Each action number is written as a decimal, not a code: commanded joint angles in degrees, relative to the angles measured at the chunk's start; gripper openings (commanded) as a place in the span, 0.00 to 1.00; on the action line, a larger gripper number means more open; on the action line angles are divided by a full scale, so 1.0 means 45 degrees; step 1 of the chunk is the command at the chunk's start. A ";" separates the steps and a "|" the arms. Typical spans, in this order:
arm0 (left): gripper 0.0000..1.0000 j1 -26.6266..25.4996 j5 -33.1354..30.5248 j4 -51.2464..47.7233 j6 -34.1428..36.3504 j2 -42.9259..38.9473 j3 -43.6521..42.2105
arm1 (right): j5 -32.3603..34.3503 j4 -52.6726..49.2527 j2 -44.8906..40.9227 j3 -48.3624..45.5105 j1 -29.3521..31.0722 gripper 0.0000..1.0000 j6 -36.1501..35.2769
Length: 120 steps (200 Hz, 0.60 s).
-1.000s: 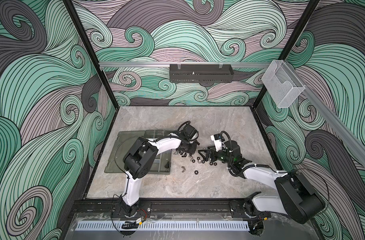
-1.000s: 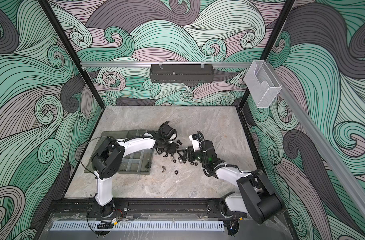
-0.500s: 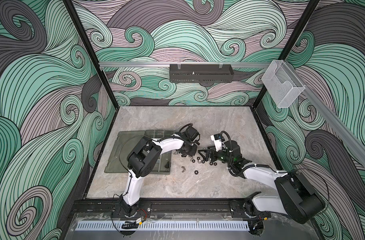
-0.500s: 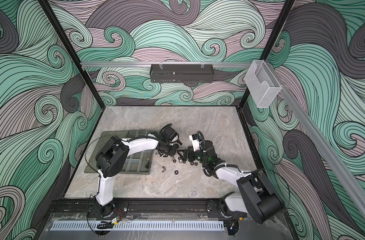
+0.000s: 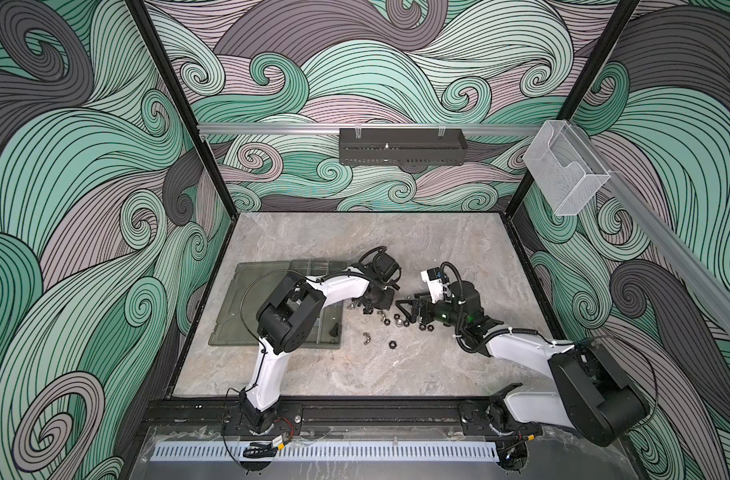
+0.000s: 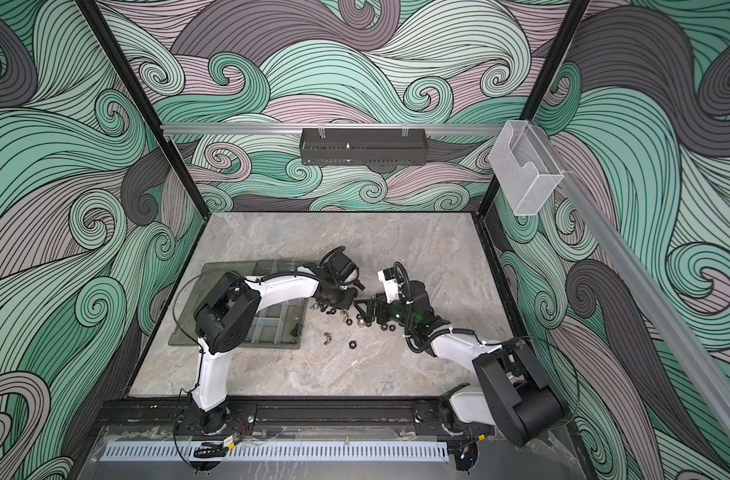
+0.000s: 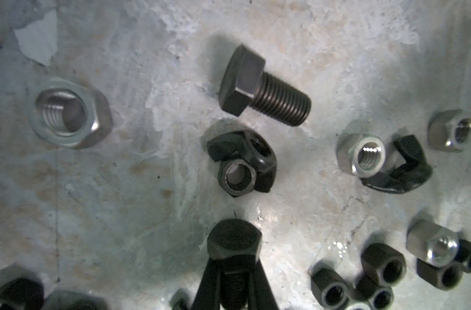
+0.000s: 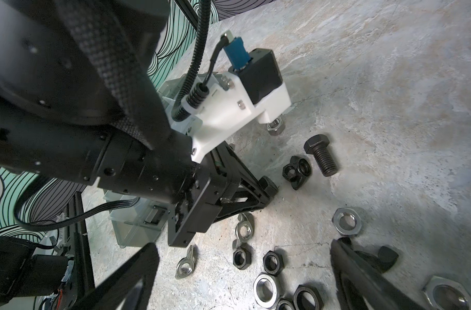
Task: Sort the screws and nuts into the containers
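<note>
- The counter, grey and marbled, carried everything. Both claws were down near its middle, tips facing each other and close together.
- The organizer box lay open to the left of the left claw, partly under that arm. Its compartments were near the claw but not touching it. One dark small part sat in a compartment at the box edge nearest the claw; I could not tell which kind it was.
- The left claw was pinching a black bolt by its threaded shank, with the hex head sticking out past the fingertips.
- The right claw stood spread wide, its fingers holding nothing.
- A second black bolt lay on its side ahead of the left claw, apart from the held one.
- Between the two bolts, just ahead of the left claw, a black winged nut lay touching a black hex nut.
- A large silver nut lay flat off to one side of the left claw, well apart from the bolts.
- On the other side, a silver nut rested against a second black winged nut.
- Nearer the left claw on that same side sat a cluster of small black nuts.
- A silver winged nut lay between the right claw's spread fingers, just beside one of them.
</note>
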 commanded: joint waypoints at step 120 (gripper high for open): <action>0.09 0.1616 -0.2781 -0.2627 -0.0977 -0.7900 -0.4968 | -0.1078 0.0641 -0.0435 0.0614 0.2729 0.99 -0.2370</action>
